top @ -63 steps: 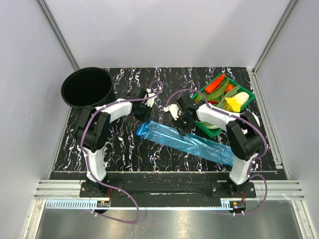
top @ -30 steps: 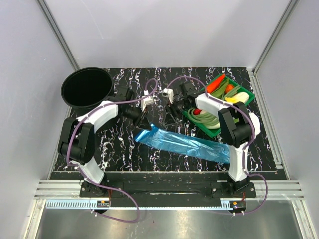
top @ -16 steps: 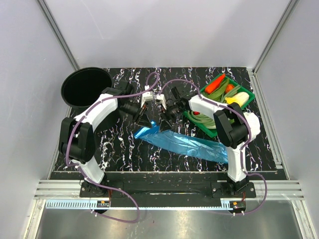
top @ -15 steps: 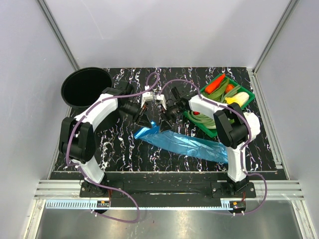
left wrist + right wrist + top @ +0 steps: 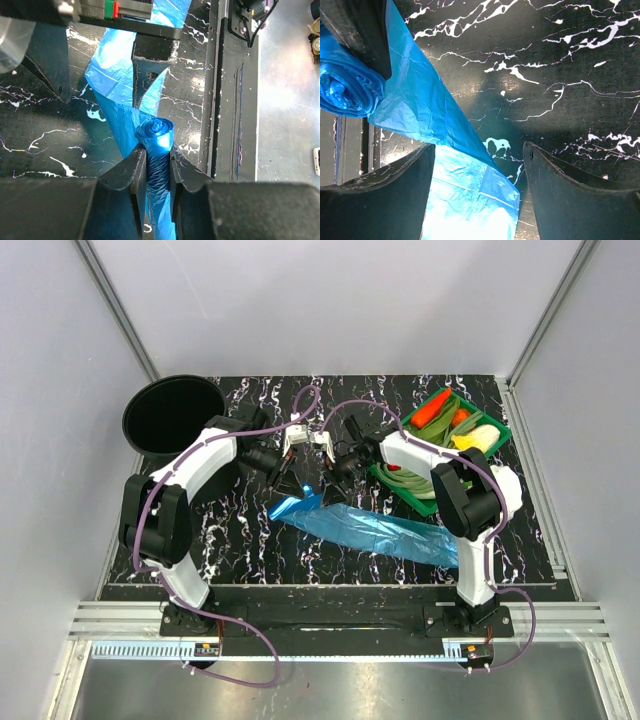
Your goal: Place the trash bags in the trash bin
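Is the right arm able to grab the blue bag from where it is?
Probably yes. The right pincer hangs open right over the trash bag, nothing between them. The left pincer grips the bag's rolled end close by.

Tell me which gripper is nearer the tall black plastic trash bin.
Left. The left gripper, clamped on the rolled blue plastic trash bag, sits right of the black trash bin; the right gripper hangs open farther right.
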